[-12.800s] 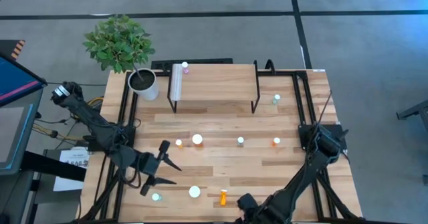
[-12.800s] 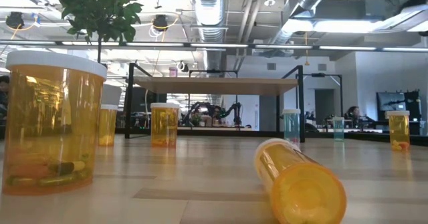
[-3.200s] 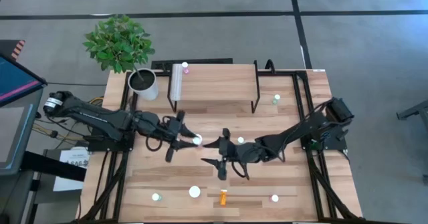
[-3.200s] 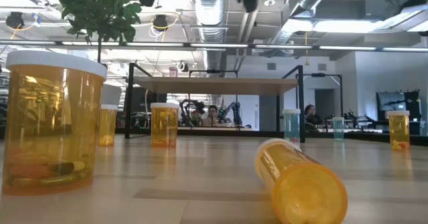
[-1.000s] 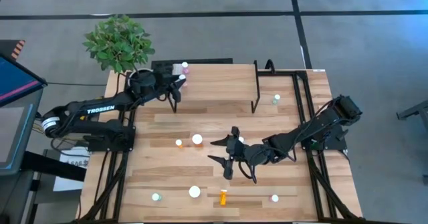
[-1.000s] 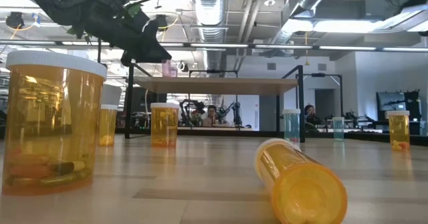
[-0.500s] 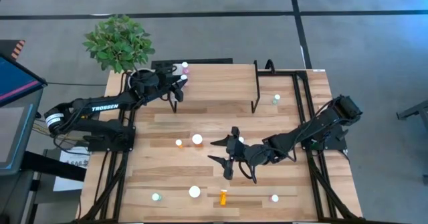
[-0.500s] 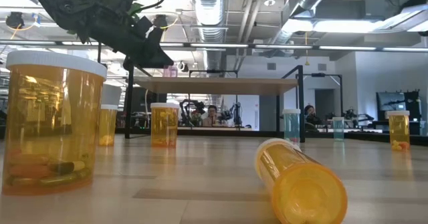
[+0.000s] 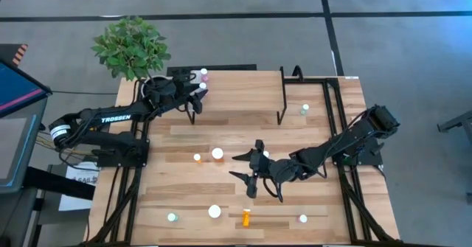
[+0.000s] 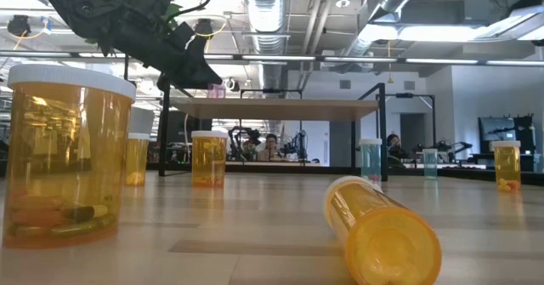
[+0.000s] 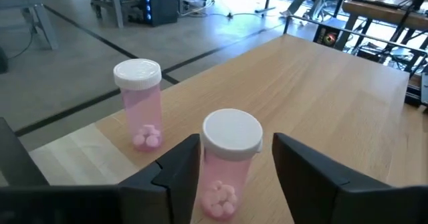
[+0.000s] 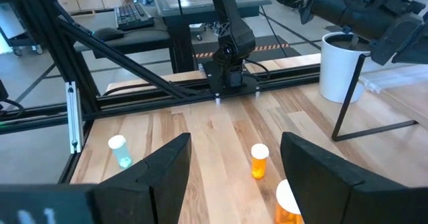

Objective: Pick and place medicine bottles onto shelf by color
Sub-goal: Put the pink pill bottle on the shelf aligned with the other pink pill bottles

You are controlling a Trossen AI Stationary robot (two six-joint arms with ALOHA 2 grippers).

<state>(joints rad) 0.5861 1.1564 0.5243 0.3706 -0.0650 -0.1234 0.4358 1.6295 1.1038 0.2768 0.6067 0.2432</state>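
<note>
The left gripper (image 11: pixel 232 167) stood over the shelf (image 11: pixel 321 97), fingers parted around a pink bottle (image 11: pixel 227 160), a second pink bottle (image 11: pixel 140 103) just beside. Best lifted straight clear. The right gripper (image 9: pixel 251 175) waited open, a white-capped bottle (image 9: pixel 265 155) beside it.

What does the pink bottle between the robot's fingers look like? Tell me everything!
The nearer pink bottle is small, round and see-through, like plastic, with a white cap and pink pills at the bottom. It stands upright on the shelf, beside a second pink bottle. The left gripper has a finger on each side, slightly apart from it.
</note>
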